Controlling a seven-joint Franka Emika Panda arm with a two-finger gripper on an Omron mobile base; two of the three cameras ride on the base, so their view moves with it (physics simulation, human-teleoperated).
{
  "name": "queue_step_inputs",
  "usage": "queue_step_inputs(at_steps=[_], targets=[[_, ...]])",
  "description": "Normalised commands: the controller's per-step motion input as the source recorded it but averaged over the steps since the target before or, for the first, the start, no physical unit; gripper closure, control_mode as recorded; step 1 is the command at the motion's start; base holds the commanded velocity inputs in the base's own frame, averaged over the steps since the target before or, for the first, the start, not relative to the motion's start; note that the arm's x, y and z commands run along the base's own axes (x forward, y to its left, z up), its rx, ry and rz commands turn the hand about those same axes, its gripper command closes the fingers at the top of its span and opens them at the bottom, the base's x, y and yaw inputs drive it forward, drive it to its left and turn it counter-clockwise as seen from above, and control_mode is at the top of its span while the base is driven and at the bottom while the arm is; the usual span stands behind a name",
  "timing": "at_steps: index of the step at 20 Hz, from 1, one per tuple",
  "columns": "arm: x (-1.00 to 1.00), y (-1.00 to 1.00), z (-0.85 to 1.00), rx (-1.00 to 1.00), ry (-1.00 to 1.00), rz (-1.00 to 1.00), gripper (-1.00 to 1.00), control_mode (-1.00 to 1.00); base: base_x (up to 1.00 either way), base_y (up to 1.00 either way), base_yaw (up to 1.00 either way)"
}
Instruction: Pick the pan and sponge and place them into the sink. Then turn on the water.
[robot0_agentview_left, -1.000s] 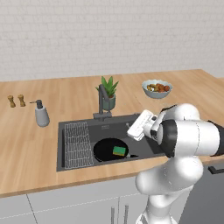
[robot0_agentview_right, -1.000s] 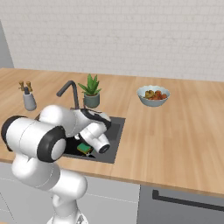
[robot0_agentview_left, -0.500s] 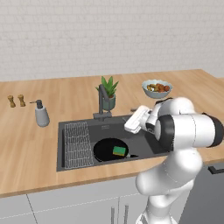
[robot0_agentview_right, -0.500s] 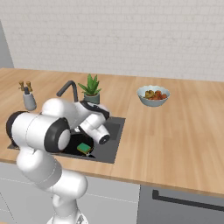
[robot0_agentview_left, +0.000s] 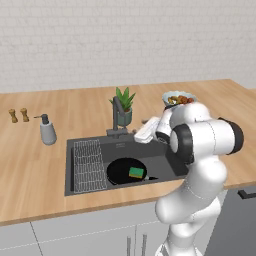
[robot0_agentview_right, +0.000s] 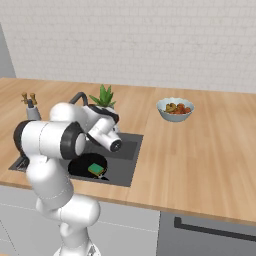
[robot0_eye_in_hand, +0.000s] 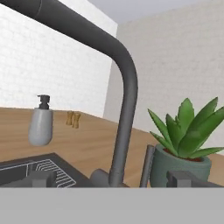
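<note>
In the left base view the sink (robot0_agentview_left: 120, 165) sits in the middle of the frame, sunk into the wooden desk (robot0_agentview_left: 35, 170). The pan (robot0_agentview_left: 126, 171) lies on the sink floor, right of the wire rack (robot0_agentview_left: 90, 165), with the sponge (robot0_agentview_left: 136, 173) resting inside it at its right side. The gripper (robot0_agentview_left: 136, 134) hangs above the sink's back edge, up and right of the pan, just beside the base of the faucet (robot0_agentview_left: 117, 115); whether its jaws touch the faucet cannot be told here. Behind the faucet stands a potted plant (robot0_agentview_left: 124, 105). A soap dispenser (robot0_agentview_left: 47, 130) stands at the left, two small shakers (robot0_agentview_left: 18, 115) further left, and a fruit bowl (robot0_agentview_left: 178, 98) at the upper right.

In the right base view the arm covers much of the sink (robot0_agentview_right: 127, 157). The pan (robot0_agentview_right: 82, 167) and the green sponge (robot0_agentview_right: 96, 169) show below the wrist at lower left. The faucet (robot0_agentview_right: 80, 96) curves up behind the arm, the plant (robot0_agentview_right: 104, 96) beside it, the fruit bowl (robot0_agentview_right: 175, 108) at centre right.

In the hand view the gripper (robot0_eye_in_hand: 111, 178) stands wide open, its two tips far apart at the bottom and holding nothing. The faucet (robot0_eye_in_hand: 124, 109) rises between them, close ahead. The plant (robot0_eye_in_hand: 186, 144) is at right, the soap dispenser (robot0_eye_in_hand: 40, 124) and shakers (robot0_eye_in_hand: 73, 119) at left, the rack (robot0_eye_in_hand: 43, 170) at lower left.
</note>
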Motion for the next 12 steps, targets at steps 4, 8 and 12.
queue_step_inputs(at_steps=[4, 8, 12], targets=[[0.46, 0.1, 0.0, 0.0, 0.05, 0.0, -1.0, -1.0, 0.0, 0.0, 0.0], [0.38, 0.06, -0.13, 0.0, 0.0, 0.0, -1.0, -1.0, 0.0, 0.0, 0.0], [0.32, 0.04, -0.3, 0.0, 0.0, 0.0, -1.0, -1.0, 0.0, 0.0, 0.0]])
